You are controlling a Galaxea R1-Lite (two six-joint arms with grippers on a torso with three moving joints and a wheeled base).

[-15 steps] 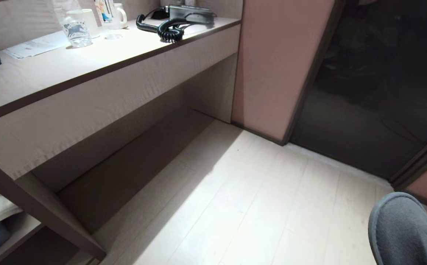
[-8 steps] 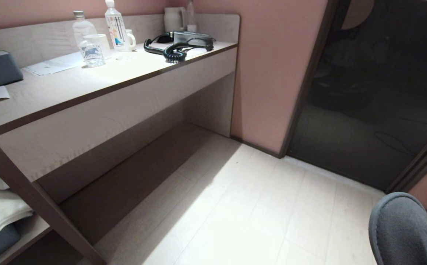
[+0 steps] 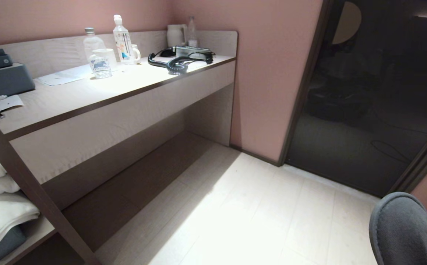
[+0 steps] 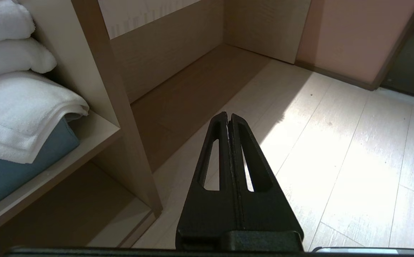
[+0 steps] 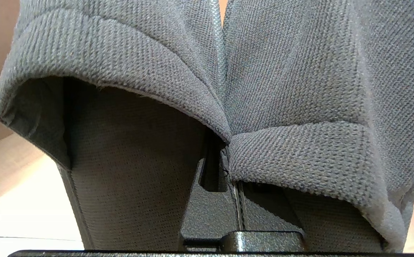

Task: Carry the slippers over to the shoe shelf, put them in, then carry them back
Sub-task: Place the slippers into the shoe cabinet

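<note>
Above the floor, right hand (image 5: pixel 228 171) clamps the slippers (image 5: pixel 200 71).

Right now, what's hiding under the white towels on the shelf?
Under the folded white towels lies something blue, soft-looking, resting on the shelf board. The towels cover most of it, so what it is stays unclear.

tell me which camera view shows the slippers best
The right wrist view: the slippers fill it, pinched side by side by the shut right gripper. The head view catches only one rounded toe at its lower right corner; the left wrist view shows none.
</note>
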